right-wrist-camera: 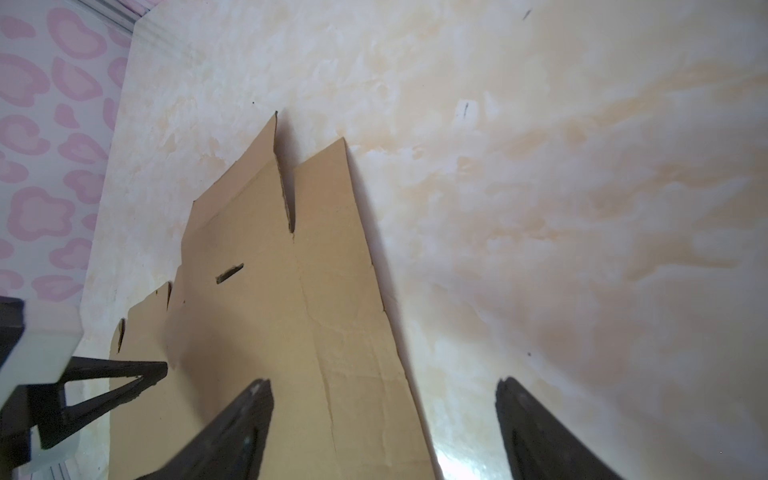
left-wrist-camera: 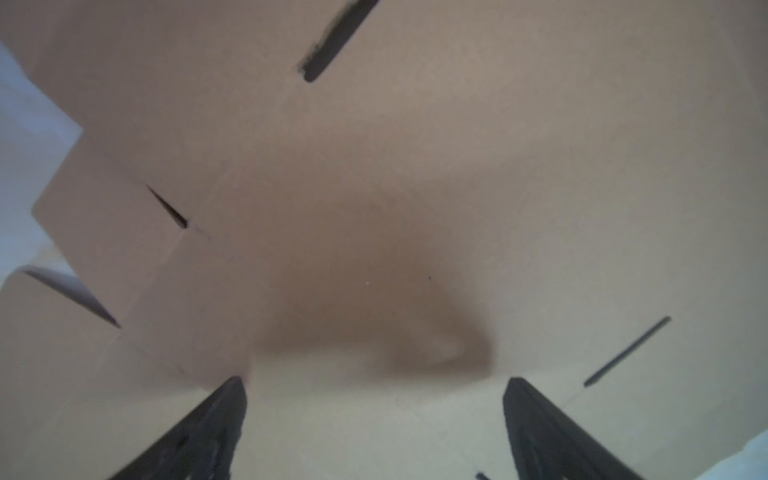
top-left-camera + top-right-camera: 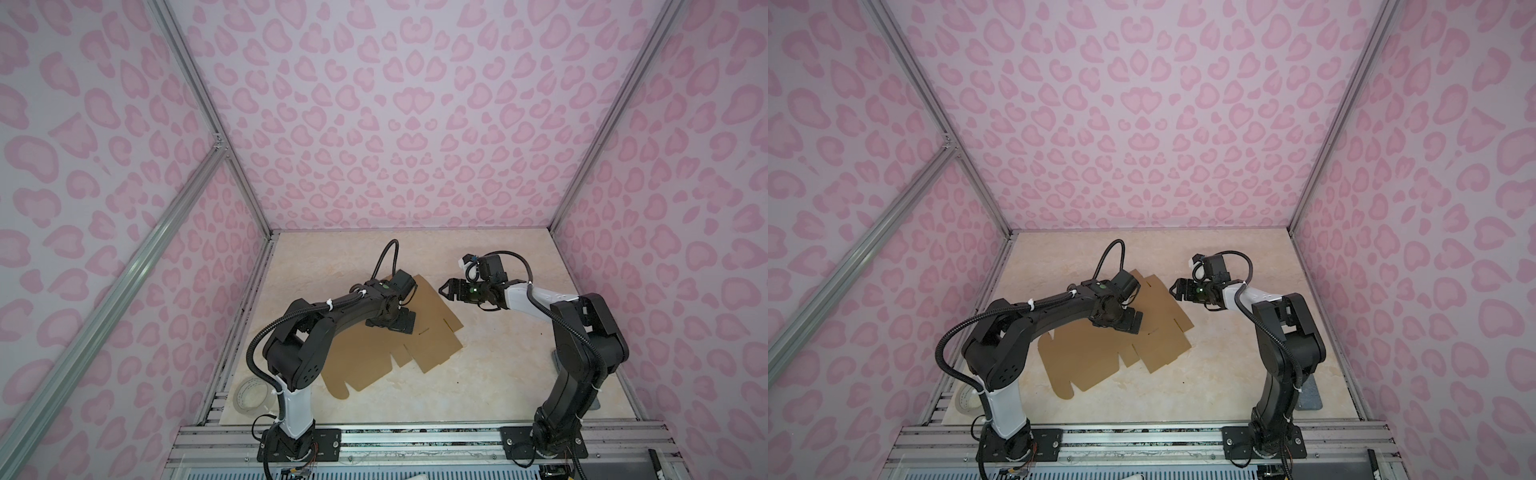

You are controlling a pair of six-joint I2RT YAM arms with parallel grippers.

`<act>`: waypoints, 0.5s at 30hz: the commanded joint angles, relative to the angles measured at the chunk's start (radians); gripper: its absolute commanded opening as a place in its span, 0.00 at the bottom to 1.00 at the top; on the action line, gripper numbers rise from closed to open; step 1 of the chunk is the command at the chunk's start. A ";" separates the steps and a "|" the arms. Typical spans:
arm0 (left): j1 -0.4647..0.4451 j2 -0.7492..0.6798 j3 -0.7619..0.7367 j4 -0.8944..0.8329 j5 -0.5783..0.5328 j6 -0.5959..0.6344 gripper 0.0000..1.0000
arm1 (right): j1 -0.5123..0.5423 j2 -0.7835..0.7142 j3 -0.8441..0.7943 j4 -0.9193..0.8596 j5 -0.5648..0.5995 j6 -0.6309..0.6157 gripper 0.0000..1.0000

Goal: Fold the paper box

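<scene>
The paper box [image 3: 365,361] [image 3: 1088,361] is a flat brown die-cut sheet with flaps and slits, lying on the marbled table in both top views. My left gripper [image 3: 397,323] [image 3: 1129,322] points down onto the middle of the sheet. In the left wrist view it [image 2: 374,380] stands open, with cardboard [image 2: 415,166] filling the picture close beneath. My right gripper [image 3: 444,291] [image 3: 1173,287] hovers open above the sheet's far right edge. In the right wrist view that edge of the sheet [image 1: 270,311] runs between the wide-apart fingers of this gripper [image 1: 382,382], which hold nothing.
A roll of clear tape [image 3: 251,395] [image 3: 967,399] lies at the table's near left corner beside the left arm's base. A grey plate [image 3: 1312,395] sits by the right arm's base. Pink patterned walls enclose the table on three sides.
</scene>
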 commanded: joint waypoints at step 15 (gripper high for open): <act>-0.010 0.046 -0.030 0.003 -0.039 0.012 0.99 | 0.061 0.155 0.098 -0.012 -0.092 -0.060 0.81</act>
